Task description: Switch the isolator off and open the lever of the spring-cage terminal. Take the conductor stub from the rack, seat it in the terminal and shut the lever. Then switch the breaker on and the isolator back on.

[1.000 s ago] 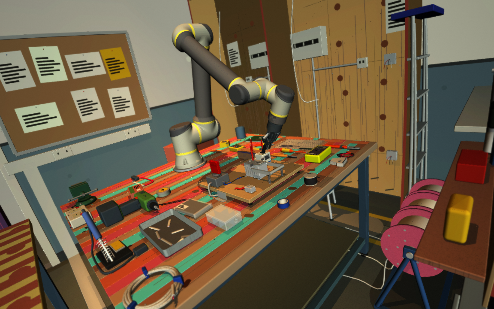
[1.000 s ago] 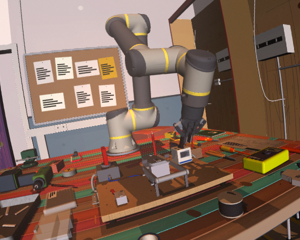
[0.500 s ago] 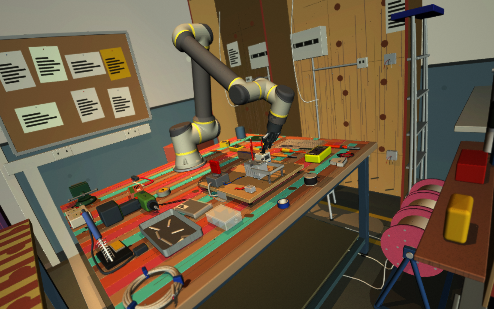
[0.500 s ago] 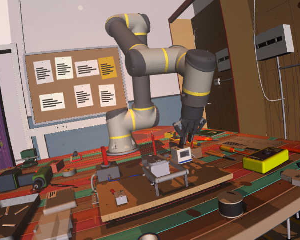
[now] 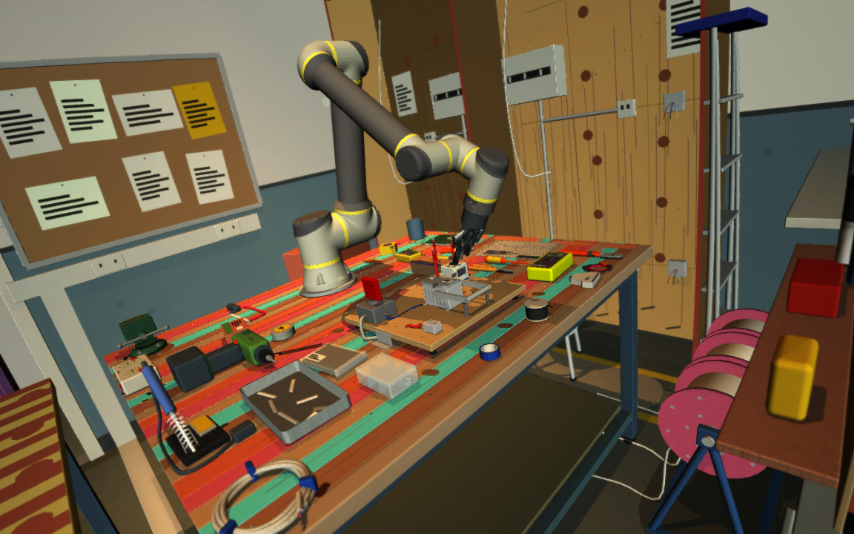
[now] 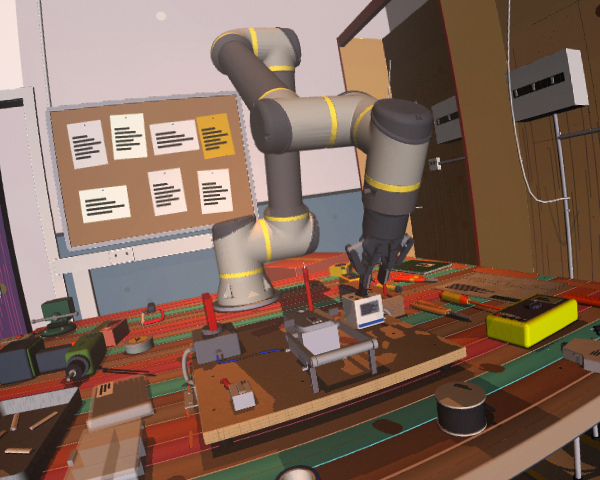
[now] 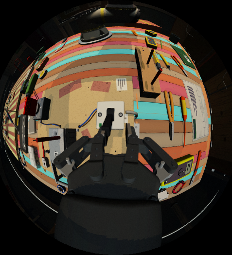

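The breaker (image 7: 110,115) (image 6: 363,309) (image 5: 455,271) is a small white box at the far edge of the wooden board, with a black toggle on top. My gripper (image 7: 116,132) (image 6: 371,281) (image 5: 460,249) hangs straight over it, open and empty, its fingers around the toggle. The grey spring-cage terminal (image 6: 312,333) (image 5: 440,292) sits left of the breaker with a red conductor stub (image 6: 308,288) (image 5: 435,258) standing up at it. The isolator (image 6: 217,342) (image 5: 376,307) is a grey box with a red handle, further left. The wooden stub rack (image 7: 146,73) lies behind the board.
A wooden mounting board (image 6: 321,374) carries the devices mid-bench. A yellow multimeter (image 6: 531,319) lies to the right, with screwdrivers (image 6: 453,299) behind. A black tape roll (image 6: 461,408) stands in front. The arm's base (image 6: 243,258) stands at the back left.
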Robot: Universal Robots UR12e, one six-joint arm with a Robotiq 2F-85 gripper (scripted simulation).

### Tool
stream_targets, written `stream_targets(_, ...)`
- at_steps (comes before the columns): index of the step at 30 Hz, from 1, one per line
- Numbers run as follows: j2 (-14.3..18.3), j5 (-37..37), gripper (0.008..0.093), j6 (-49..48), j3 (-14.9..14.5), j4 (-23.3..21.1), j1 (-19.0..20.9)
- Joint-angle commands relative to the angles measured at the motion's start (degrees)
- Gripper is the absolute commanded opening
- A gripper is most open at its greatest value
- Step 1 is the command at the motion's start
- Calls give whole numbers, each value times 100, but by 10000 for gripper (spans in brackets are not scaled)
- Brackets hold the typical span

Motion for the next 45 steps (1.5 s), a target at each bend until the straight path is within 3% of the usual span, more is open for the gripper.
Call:
stream_targets(1, -4, 0, 380, 0, -8, 2, 0)
stream_targets(20, -50, 3, 380, 4, -521, 560, 5)
stream_targets(30, -73, 3, 380, 5, -591, 656, 6)
stream_targets(45, -507, 3, 380, 5, -1195, 1695, 6)
